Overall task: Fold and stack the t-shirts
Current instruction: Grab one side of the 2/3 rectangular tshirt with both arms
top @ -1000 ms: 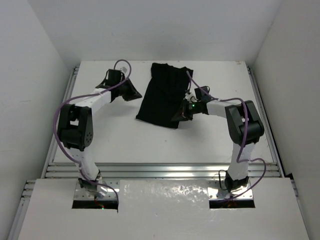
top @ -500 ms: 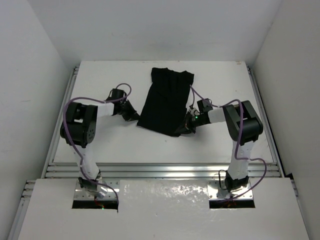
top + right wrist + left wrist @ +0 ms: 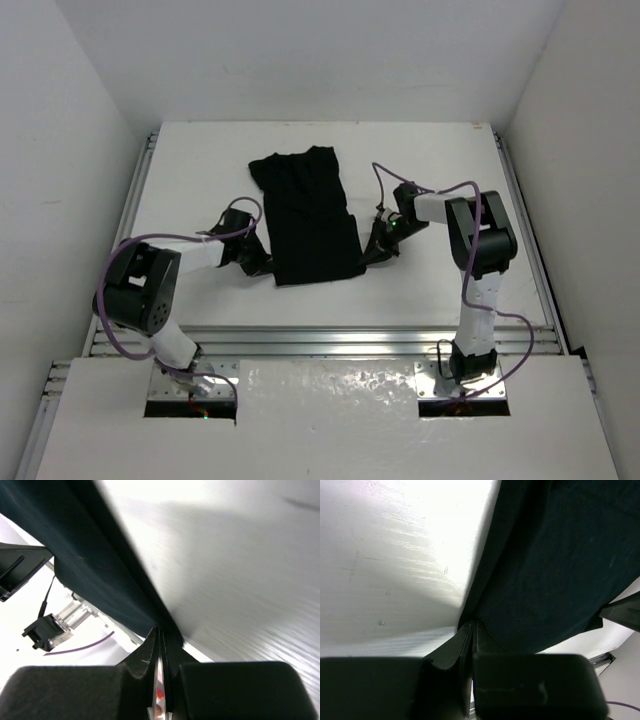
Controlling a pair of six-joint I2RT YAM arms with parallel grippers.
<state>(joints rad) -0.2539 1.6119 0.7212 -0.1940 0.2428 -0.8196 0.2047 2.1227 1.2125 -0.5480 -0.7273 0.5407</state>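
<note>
Subsequently, I had drawn the t-shirt [image 3: 310, 215] nearer my bases, flat on the table [image 3: 200, 160], with left pincer [image 3: 266, 264] and right pincer [image 3: 374, 251] each pinching a near corner, ready for folding.

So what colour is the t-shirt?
The t-shirt is plain black; top external view shows it best.

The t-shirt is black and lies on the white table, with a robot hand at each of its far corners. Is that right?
Only the corners are wrong: the top view shows the left hand and the right hand at the near corners of the black t-shirt, those lower in the picture. It does lie on the white table.
</note>
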